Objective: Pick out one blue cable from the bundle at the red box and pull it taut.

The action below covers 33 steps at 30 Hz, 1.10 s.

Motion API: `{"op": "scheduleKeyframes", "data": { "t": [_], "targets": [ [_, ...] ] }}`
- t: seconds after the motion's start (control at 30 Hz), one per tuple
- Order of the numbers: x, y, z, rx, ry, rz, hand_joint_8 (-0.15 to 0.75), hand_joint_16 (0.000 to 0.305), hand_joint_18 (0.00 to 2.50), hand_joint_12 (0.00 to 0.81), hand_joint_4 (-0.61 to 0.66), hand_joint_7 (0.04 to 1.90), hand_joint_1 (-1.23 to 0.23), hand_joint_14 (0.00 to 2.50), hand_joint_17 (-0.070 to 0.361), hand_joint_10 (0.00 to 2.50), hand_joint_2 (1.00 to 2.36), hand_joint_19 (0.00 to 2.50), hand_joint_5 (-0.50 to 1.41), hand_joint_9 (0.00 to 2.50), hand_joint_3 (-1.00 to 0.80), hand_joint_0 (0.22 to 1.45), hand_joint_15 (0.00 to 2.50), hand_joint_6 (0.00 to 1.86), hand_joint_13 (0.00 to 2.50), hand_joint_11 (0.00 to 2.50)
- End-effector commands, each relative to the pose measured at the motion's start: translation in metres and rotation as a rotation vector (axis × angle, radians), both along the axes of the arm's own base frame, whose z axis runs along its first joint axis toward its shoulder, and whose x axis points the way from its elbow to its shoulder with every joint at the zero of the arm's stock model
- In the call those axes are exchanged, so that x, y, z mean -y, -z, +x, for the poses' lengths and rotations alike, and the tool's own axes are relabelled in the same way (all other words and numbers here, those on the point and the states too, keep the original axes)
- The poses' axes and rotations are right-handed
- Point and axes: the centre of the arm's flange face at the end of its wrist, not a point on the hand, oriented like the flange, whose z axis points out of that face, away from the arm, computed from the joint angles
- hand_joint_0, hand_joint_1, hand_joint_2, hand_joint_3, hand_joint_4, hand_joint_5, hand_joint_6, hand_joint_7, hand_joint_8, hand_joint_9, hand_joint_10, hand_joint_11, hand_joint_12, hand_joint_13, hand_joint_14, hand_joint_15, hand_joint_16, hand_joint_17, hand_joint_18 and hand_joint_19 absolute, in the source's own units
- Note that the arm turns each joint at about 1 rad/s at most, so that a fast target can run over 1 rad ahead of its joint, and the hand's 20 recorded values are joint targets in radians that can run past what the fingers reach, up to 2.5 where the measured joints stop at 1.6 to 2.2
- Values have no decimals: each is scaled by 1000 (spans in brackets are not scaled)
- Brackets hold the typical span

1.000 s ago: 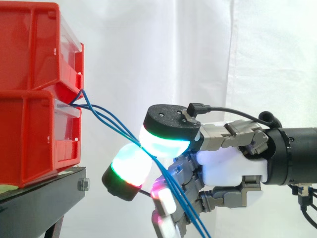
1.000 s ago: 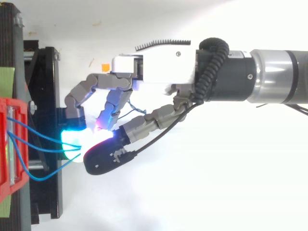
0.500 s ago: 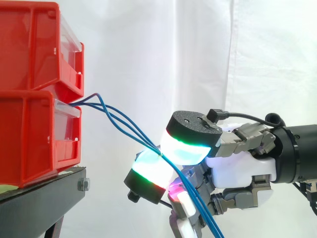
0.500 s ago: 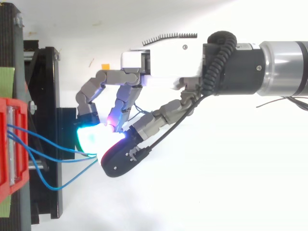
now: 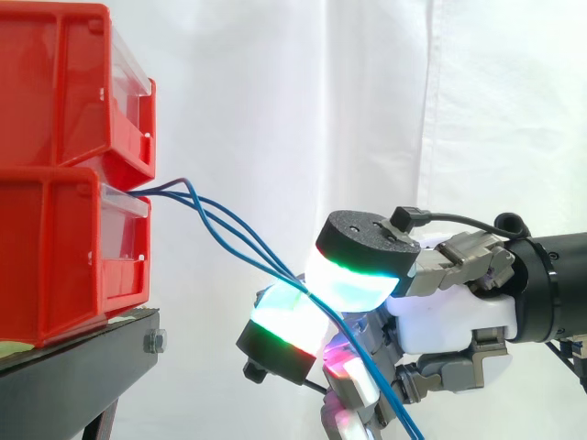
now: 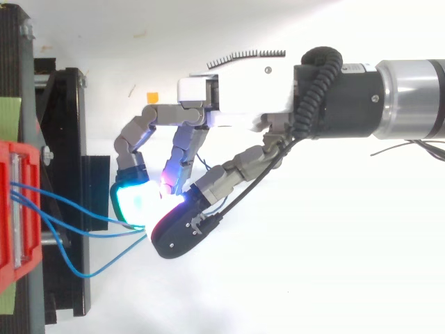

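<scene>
Three thin blue cables (image 5: 225, 236) come out of the gap between the two stacked red bins (image 5: 64, 174) at the left and run down to the right. My hand (image 5: 449, 316) pinches them between two glowing pads (image 5: 353, 280), to the right of the bins and a little lower. Below the pinch the cables hang down past the palm. In the top view the blue cables (image 6: 76, 209) leave the red bin (image 6: 17, 216) and meet at the pads of the hand (image 6: 236, 104). One cable sags in a loop; the others run nearly straight.
The bins stand on a black stand (image 5: 78, 371) at the lower left, its corner bolt facing the hand. A white curtain (image 5: 367, 101) hangs behind. In the top view the black frame (image 6: 66, 139) lies between hand and bin.
The hand has drawn away from the bins to the right and slightly down, keeping its pinch. The cables between bin and pads have lengthened but still bow.
</scene>
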Motion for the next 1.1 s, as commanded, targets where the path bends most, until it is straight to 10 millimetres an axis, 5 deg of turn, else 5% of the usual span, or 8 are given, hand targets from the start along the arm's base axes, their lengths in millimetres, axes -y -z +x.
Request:
{"op": "scheduleKeyframes", "data": {
  "t": [0.0,0.6,1.07],
  "targets": [
    [-1,1,0,-1,-1,0,311,46,962,354,37,1088,-792,19,104,21,1007,563,-85,1242,-424,642,527,921,1052,607],
    [-6,0,1,2,-6,0,313,48,959,360,45,1110,-551,18,107,22,1000,592,-73,1287,-500,588,533,891,1063,588],
    [-6,1,2,12,3,0,329,52,1016,378,101,1030,-590,19,117,21,1000,579,-112,1256,-500,541,532,882,1105,609]
  ]
}}
